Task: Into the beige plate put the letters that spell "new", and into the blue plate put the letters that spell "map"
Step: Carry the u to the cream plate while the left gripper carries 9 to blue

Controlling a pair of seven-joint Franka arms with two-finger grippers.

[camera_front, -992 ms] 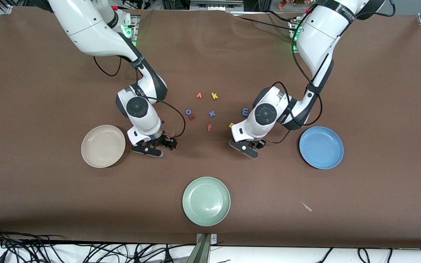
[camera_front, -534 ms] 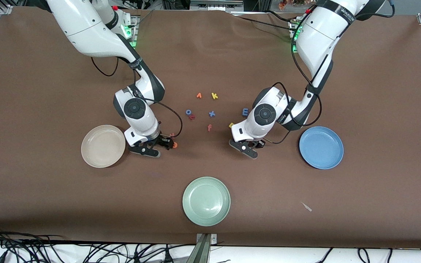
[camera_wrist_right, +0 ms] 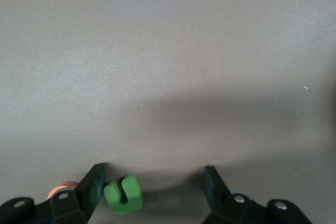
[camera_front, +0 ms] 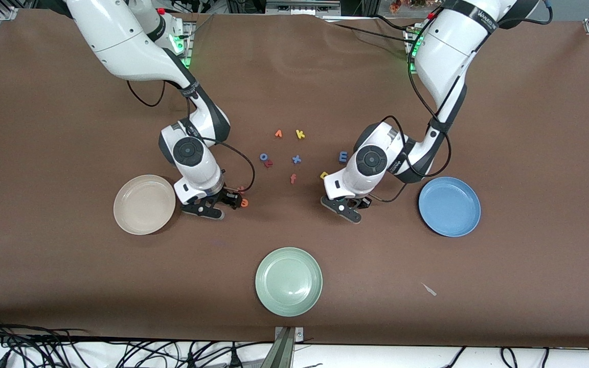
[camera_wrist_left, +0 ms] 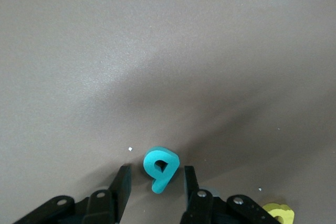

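The left gripper (camera_wrist_left: 155,184) brackets the teal p (camera_wrist_left: 160,168), jaws not quite touching it; centre it before squeezing. The right gripper (camera_wrist_right: 152,187) stands apart around the green n (camera_wrist_right: 123,194), which sits against one finger.

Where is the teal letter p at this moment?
The teal p lies on the table between the left pincer's open fingers, near the yellow a.

Brown table (camera_front: 529,128), three plates, foam letters

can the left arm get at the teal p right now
Probably yes. The left gripper is already down at the table with the teal p between its open jaws, nothing blocking; the yellow letter lies off to one side.
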